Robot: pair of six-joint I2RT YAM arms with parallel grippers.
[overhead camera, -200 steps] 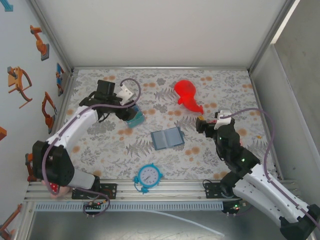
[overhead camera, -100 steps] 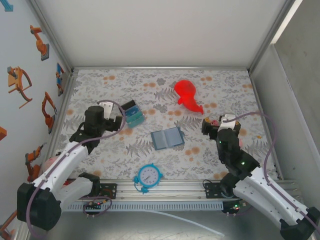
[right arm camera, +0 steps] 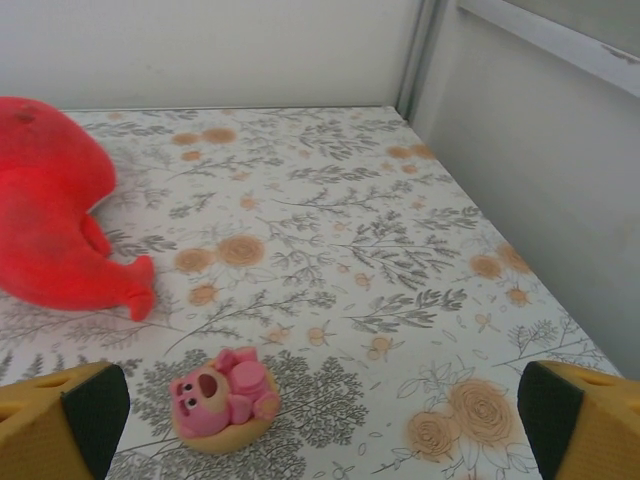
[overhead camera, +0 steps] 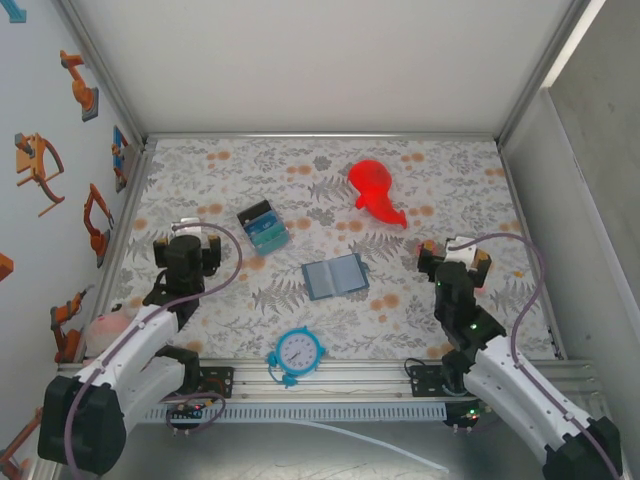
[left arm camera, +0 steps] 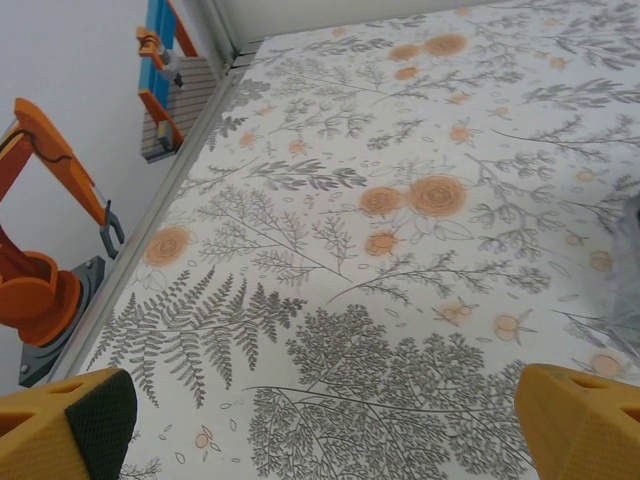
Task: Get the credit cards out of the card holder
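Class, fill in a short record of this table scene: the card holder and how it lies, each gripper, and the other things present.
card holder: mid-table, lying open and flat
left gripper: open, holding nothing, over the table's left side
right gripper: open, holding nothing, over the table's right side
touching card holder: neither gripper
other things: red plush toy, blue clock, black-and-teal striped item, pink bear figure

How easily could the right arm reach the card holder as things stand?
Probably yes: the card holder lies open, the right gripper stands open to its right, and bare patterned cloth lies between them.
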